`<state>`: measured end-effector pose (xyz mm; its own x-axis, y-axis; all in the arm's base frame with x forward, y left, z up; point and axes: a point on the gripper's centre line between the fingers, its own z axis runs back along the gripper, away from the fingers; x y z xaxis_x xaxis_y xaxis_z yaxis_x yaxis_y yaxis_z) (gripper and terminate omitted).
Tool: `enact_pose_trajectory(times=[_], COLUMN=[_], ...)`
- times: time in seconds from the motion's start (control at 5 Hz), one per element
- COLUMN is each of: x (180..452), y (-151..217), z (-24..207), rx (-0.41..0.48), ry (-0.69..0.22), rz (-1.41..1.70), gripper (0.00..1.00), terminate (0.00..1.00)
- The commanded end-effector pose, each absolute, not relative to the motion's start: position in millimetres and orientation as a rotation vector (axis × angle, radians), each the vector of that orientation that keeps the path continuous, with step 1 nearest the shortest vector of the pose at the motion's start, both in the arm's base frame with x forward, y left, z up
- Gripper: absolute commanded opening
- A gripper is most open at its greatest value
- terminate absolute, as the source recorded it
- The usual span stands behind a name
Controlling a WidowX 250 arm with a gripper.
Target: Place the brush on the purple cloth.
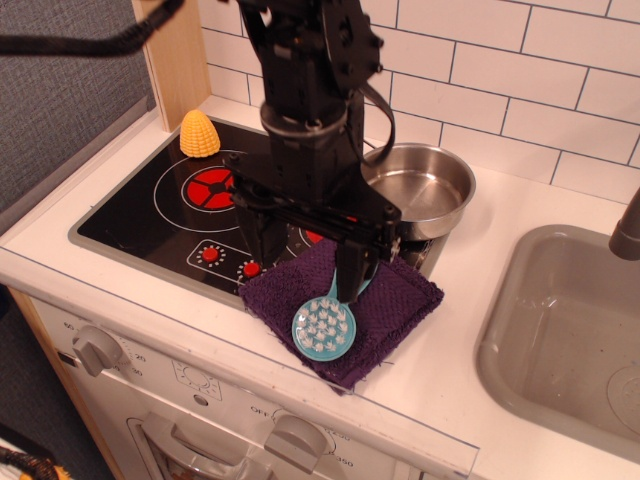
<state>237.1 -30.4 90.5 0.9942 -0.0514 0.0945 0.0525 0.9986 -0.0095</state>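
One raised front view looks down across the stove [150,215] and sink [560,330]

Under the matt black tool [305,255], the brush [323,327] looks like smooth plastic on nubbly purple cloth [390,300]. Behind it a shiny steel pot [425,190]; beside it glossy black hob [140,215], matt white counter [480,400].

White counter [500,215]: purple cloth [395,300] at front edge, overlapping stovetop [130,215]; sink [560,320] set in right.
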Motion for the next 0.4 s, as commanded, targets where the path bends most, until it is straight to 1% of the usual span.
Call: enact_pose_trajectory(times=[0.0, 0.2], x=[236.1, 236.1], y=[-18.5, -18.5], z=[99.1, 99.1], rx=[-0.013, -0.013], ry=[-0.124, -0.124], rz=[-0.047, -0.047], gripper=[1.0, 1.0], terminate=[0.0, 1.0])
